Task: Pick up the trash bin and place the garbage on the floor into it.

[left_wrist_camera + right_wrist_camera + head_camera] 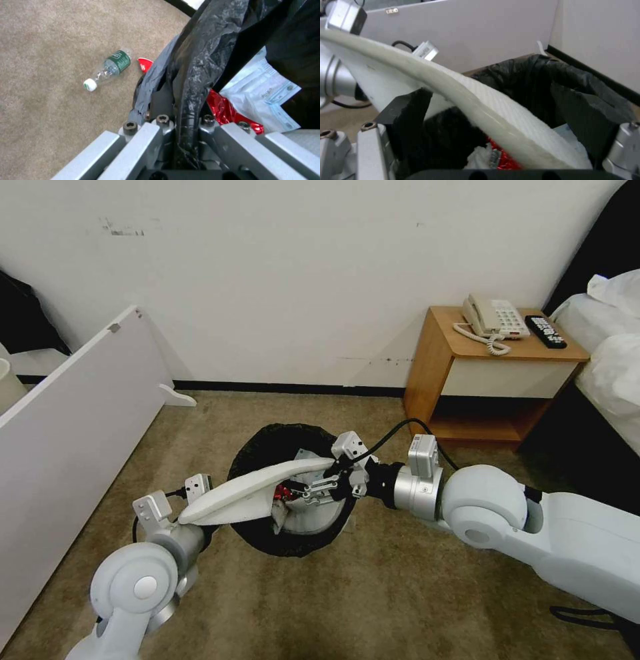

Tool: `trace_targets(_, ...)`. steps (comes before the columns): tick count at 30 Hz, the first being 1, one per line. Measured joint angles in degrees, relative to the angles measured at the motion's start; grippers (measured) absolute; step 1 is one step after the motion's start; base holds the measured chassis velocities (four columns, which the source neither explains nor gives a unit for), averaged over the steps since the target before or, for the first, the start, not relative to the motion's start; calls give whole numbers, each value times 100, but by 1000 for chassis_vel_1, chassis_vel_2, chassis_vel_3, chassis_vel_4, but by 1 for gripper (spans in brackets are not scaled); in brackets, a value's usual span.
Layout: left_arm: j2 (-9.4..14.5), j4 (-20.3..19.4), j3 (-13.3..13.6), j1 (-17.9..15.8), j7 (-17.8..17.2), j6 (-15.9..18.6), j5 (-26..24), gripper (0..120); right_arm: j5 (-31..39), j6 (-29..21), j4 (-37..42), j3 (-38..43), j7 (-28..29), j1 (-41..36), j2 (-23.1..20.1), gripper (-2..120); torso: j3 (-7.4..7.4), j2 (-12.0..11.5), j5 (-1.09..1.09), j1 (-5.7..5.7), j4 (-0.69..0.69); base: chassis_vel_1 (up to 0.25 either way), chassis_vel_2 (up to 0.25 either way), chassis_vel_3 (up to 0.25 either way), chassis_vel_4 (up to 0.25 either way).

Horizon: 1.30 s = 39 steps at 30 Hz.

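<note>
One white flat slipper [257, 488] across black-lined trash bin [257, 447], bowed.

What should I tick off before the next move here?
1. Left tool clamped on the bin rim: ok.
2. Slipper fully inside the bin: not ok; it lies across the opening, with one end sticking out towards the left arm.
3. Right tool hold on the slipper: none.
4. Room left in the bin: ok; only a few wrappers and a large white item at the bottom.
5. Floor cleared: not ok; a bottle and a red scrap lie beside the bin.
</note>
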Motion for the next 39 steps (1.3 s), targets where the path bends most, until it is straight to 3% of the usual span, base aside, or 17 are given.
trace_targets(22, 0, -4, -1, 9, 14, -1, 13, 1, 1015, 31, 8, 33, 706, 19, 356, 92, 0, 0, 0, 0, 0, 0, 0, 0, 0)
trace_targets(39, 84, 50, -24, -26, 23, -1, -12, 1, 1063, 27, 153, 186, 623, -39, 26, 92, 0, 0, 0, 0, 0, 0, 0, 0, 0)
